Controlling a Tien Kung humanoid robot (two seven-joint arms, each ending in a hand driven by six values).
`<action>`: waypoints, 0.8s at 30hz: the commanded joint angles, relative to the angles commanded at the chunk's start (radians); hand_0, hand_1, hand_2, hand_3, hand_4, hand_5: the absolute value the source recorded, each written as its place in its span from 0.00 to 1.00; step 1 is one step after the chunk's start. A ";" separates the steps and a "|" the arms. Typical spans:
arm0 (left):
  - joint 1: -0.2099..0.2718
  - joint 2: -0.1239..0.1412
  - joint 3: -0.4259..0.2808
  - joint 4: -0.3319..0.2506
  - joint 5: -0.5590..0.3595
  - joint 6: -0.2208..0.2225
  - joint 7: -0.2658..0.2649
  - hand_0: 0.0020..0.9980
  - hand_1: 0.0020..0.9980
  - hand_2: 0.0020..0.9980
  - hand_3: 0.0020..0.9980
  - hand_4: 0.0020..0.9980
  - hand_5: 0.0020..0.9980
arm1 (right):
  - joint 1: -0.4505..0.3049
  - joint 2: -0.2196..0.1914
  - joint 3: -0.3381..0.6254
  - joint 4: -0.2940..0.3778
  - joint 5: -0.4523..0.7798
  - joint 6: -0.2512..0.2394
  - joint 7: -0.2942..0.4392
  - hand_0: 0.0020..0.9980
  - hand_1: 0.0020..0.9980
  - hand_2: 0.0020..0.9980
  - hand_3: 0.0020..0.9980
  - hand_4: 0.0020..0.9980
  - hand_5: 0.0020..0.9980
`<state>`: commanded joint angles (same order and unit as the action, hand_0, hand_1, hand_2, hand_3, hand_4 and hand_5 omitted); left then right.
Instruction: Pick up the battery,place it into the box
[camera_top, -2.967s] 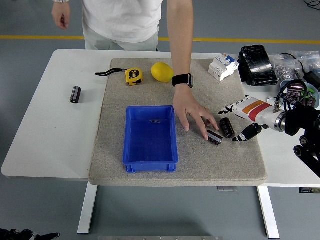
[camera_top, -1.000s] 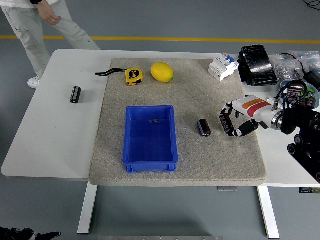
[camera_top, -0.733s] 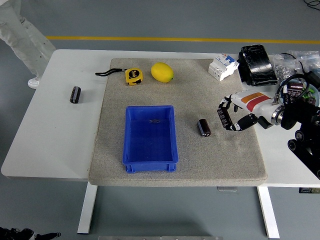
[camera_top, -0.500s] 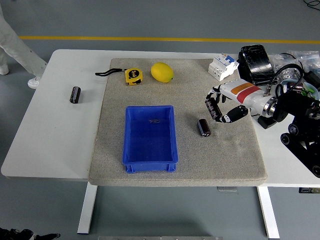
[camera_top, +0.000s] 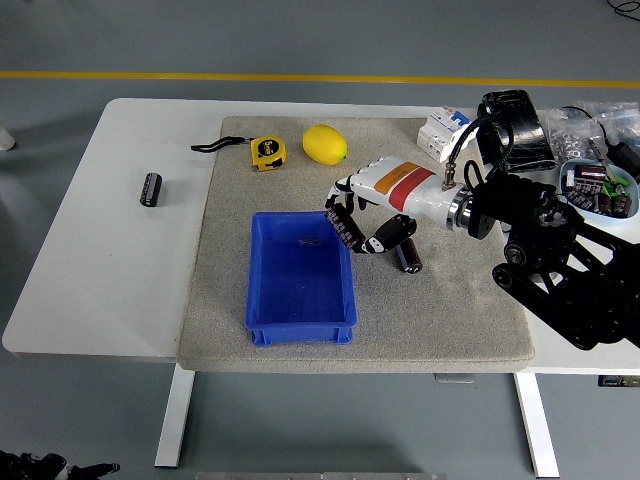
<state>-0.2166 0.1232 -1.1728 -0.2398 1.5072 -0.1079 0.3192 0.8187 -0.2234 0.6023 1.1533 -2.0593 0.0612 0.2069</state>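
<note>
My right hand (camera_top: 357, 230), white with a red and orange stripe, reaches in from the right and is shut on a dark cylindrical battery (camera_top: 343, 226). The held battery hangs tilted over the right rim of the blue box (camera_top: 300, 300), which stands in the middle of the grey mat. A second battery (camera_top: 408, 257) lies on the mat just right of the hand. A third battery (camera_top: 150, 189) lies on the white table at the far left. My left hand is partly in sight at the bottom left corner.
A yellow tape measure (camera_top: 266, 151) and a lemon (camera_top: 325, 144) sit at the mat's far edge. A white breaker (camera_top: 447, 133), a black package (camera_top: 515, 130) and a bowl of parts (camera_top: 598, 186) crowd the table's right end.
My right hand has swung left across the mat, carrying a battery from the right side to the box's right rim. The person has walked almost out of view.
</note>
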 joint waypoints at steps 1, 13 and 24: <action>-0.001 0.000 0.001 0.000 0.000 0.000 0.000 0.79 0.80 0.83 0.67 0.75 0.65 | 0.005 0.007 -0.012 0.006 0.000 0.009 -0.003 0.48 0.48 0.51 0.52 0.76 0.15; -0.001 0.002 0.001 -0.003 -0.002 -0.002 0.006 0.78 0.81 0.83 0.67 0.75 0.65 | 0.042 0.043 -0.096 0.010 0.029 0.054 0.031 0.64 0.66 0.79 0.95 0.93 0.24; -0.002 0.003 0.003 -0.003 -0.005 -0.002 0.006 0.78 0.81 0.82 0.67 0.75 0.65 | 0.034 0.042 -0.080 -0.024 0.026 0.056 0.052 0.74 0.73 0.87 1.00 1.00 0.26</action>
<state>-0.2185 0.1257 -1.1699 -0.2431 1.5024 -0.1095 0.3256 0.8527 -0.1818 0.5227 1.1296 -2.0332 0.1172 0.2588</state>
